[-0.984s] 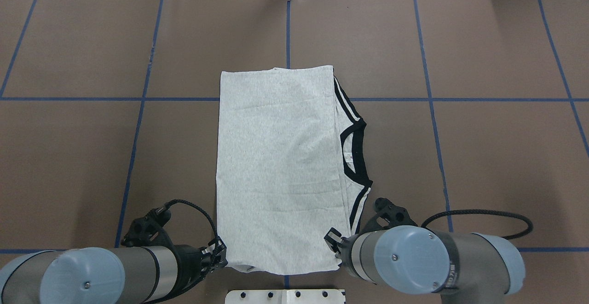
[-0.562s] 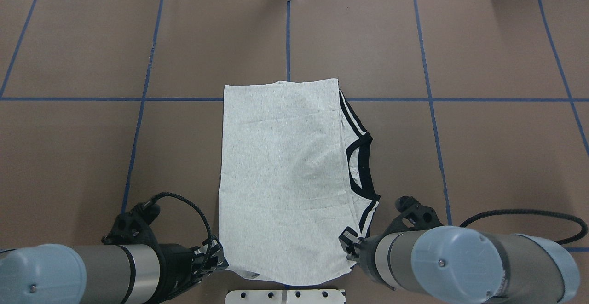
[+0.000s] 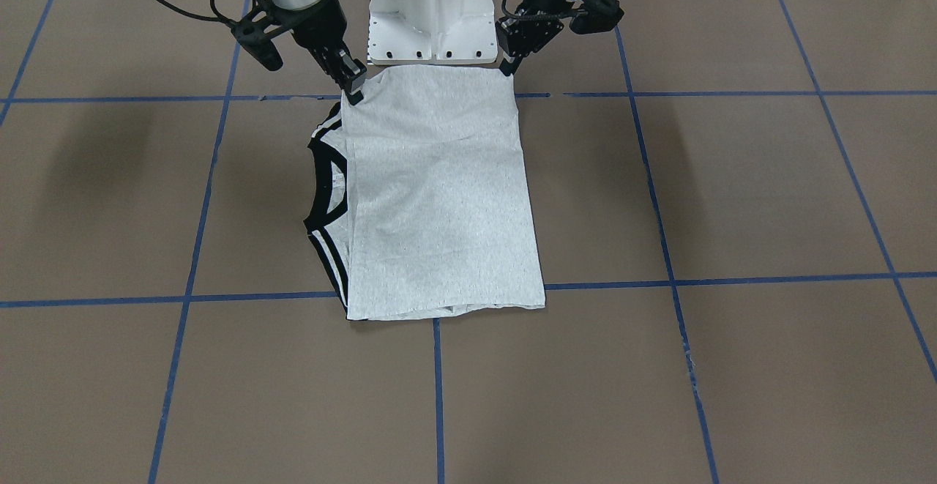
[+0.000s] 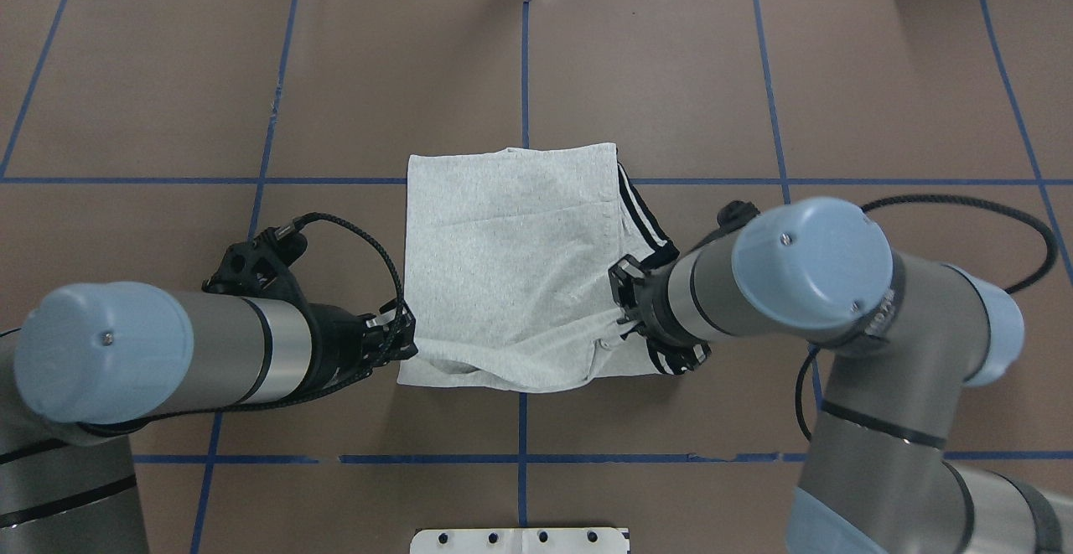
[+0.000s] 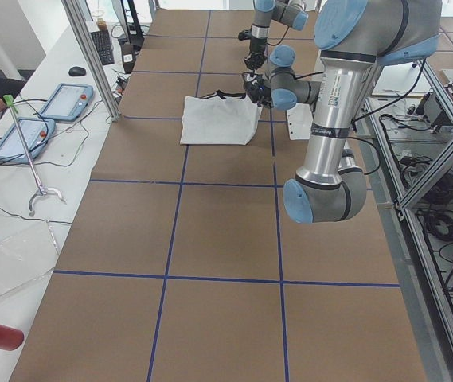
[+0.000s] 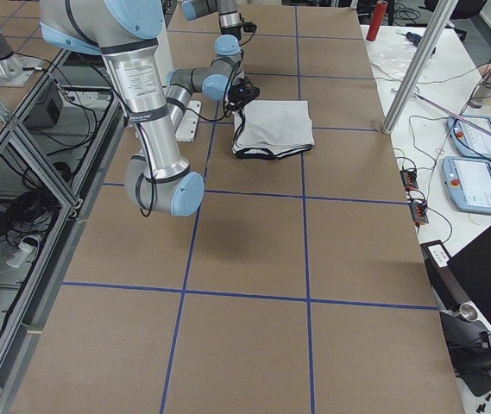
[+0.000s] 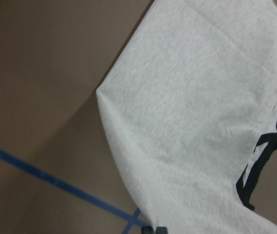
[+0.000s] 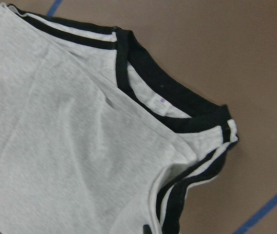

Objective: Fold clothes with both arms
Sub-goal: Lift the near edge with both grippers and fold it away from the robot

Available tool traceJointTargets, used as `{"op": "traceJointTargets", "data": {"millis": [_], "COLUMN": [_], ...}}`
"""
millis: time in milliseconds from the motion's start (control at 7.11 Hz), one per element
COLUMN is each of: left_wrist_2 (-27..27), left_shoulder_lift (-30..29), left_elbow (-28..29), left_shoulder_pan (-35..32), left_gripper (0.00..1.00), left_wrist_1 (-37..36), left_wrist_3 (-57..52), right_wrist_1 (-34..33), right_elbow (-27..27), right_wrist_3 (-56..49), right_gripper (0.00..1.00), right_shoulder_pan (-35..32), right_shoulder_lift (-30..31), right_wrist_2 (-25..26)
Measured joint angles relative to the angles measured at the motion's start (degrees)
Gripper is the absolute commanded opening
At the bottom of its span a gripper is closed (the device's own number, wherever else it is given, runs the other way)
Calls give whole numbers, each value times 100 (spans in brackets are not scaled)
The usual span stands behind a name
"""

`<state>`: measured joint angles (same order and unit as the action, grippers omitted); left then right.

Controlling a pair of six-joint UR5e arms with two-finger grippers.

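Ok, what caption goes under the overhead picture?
The left gripper and right gripper each pinch a near corner of the grey T-shirt, raised off the brown table.

The T-shirt [image 4: 511, 252] is light heather-grey, plain and flecked on the side showing. Its collar [image 8: 177, 114] is trimmed in black. Black double stripes [image 4: 641, 212] lie at the shirt's 2 and 4 o'clock in the overhead view. The table [image 4: 905, 93] is brown, crossed by a blue tape grid [image 4: 524, 59]. The left arm [image 4: 209, 344] and right arm [image 4: 712, 276] are silver-grey with light-blue caps. The pedestal [image 3: 432, 1] is white.
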<state>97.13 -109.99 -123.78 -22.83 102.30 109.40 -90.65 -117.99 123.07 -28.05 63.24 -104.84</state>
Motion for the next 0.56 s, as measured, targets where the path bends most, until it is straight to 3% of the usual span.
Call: {"op": "traceJointTargets", "data": {"millis": [562], "left_wrist_2": [95], "left_shoulder_lift": [-640], "left_elbow": [1354], "left_shoulder_pan": [-939], "left_gripper": [0], "left_wrist_1": [301], "left_wrist_3": [-1002], "right_wrist_1": [499], "right_elbow": [1710], "right_wrist_3": [-699], "right_gripper": [0], "right_shoulder_pan": [-775], "right_shoulder_lift": [-887], "right_wrist_2": [-236]}}
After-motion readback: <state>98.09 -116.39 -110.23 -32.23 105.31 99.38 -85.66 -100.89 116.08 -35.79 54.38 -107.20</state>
